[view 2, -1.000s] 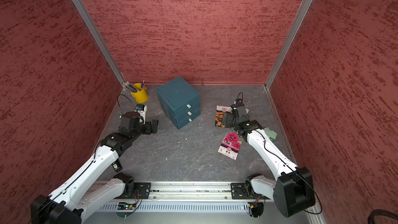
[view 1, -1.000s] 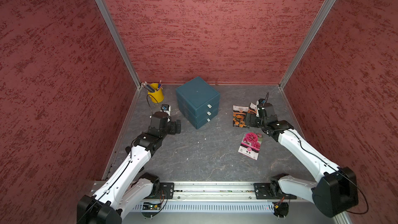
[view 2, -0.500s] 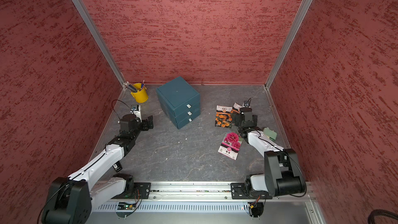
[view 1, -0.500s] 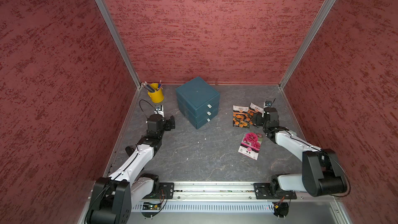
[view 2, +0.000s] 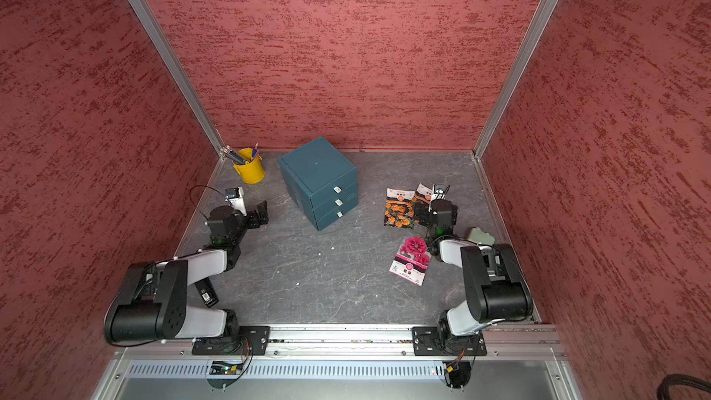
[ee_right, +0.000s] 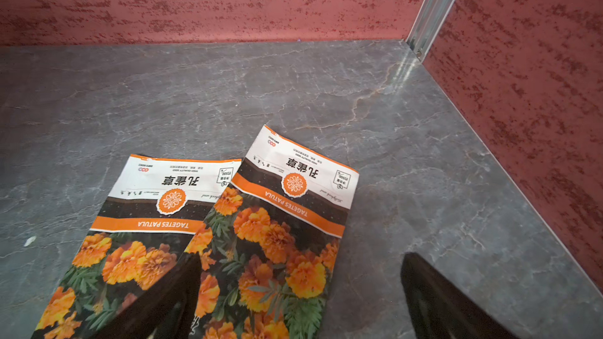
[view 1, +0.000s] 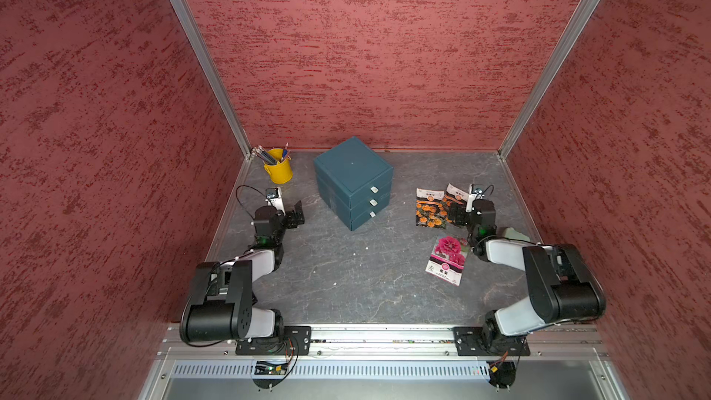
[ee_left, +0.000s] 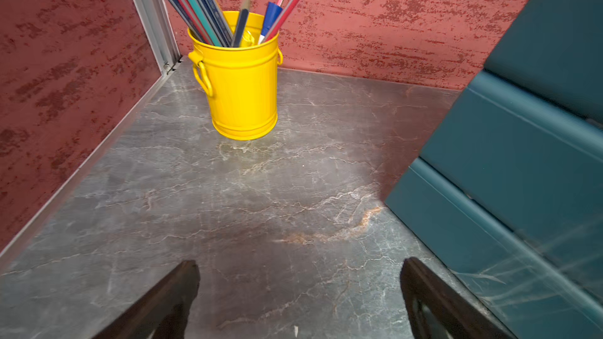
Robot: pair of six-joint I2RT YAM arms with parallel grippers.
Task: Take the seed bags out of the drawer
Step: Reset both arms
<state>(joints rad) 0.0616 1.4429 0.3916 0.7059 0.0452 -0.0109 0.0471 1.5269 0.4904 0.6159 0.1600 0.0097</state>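
Observation:
The teal cabinet [view 1: 352, 171] stands at the back centre with its three drawers [view 1: 361, 203] pushed in, white tabs showing. Two orange-flower seed bags [view 1: 429, 207] [ee_right: 277, 223] lie overlapping on the floor to its right. The pink-flower seed bag [view 1: 446, 259] lies nearer the front. My right gripper [ee_right: 300, 262] hovers open just above the orange bags, one finger [ee_right: 169, 291] over them and the other over bare floor. My left gripper [ee_left: 298, 267] is open and empty over bare floor, left of the cabinet [ee_left: 522, 158].
A yellow bucket of pencils [view 1: 277, 171] [ee_left: 243, 86] stands in the back left corner. A pale grey-green object [view 2: 479, 235] lies by the right wall beside the right arm. Red walls close in three sides. Both arms are folded with elbows high near the front rail [view 1: 384, 334].
Both arms have folded more tightly, with their elbows held high. The left gripper drew slightly toward the back left; the right gripper stayed over the orange bags. Both stayed open.

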